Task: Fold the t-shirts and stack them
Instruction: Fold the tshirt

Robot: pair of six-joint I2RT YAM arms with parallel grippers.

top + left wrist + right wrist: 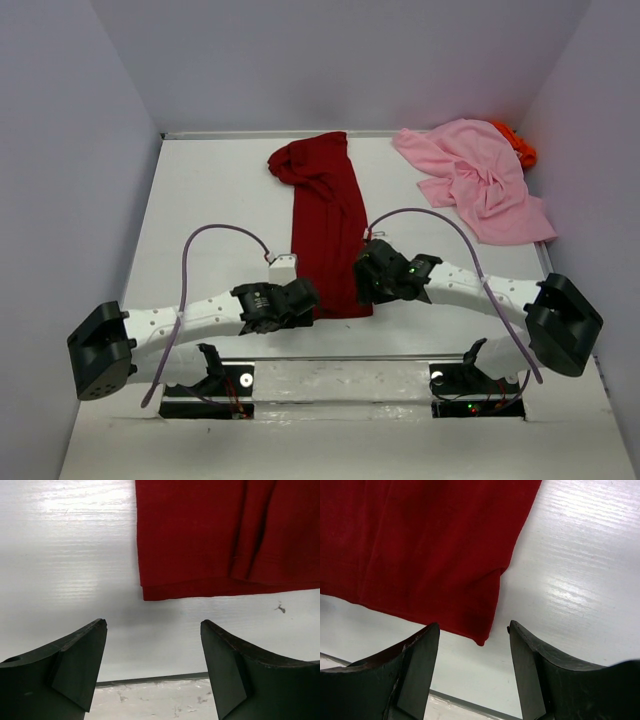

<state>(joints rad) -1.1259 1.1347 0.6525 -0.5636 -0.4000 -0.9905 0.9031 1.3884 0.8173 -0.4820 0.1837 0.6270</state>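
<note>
The dark red t-shirt (328, 225) lies as a long narrow strip down the middle of the table, bunched at its far end. Its near hem shows in the left wrist view (210, 535) and the right wrist view (420, 545). My left gripper (304, 296) (153, 624) hovers open just short of the hem's near left corner, with nothing between its fingers. At the near right corner my right gripper (364, 278) (474, 626) is also open and empty. The light pink t-shirt (478, 178) lies crumpled at the back right. The bright orange t-shirt (517, 145) peeks out behind it.
The white table (210, 200) is walled at the back and both sides. Its near edge (150, 680) runs just on my side of both grippers. A small white block (283, 266) on the left arm sits beside the red strip, and purple cables arc above both arms.
</note>
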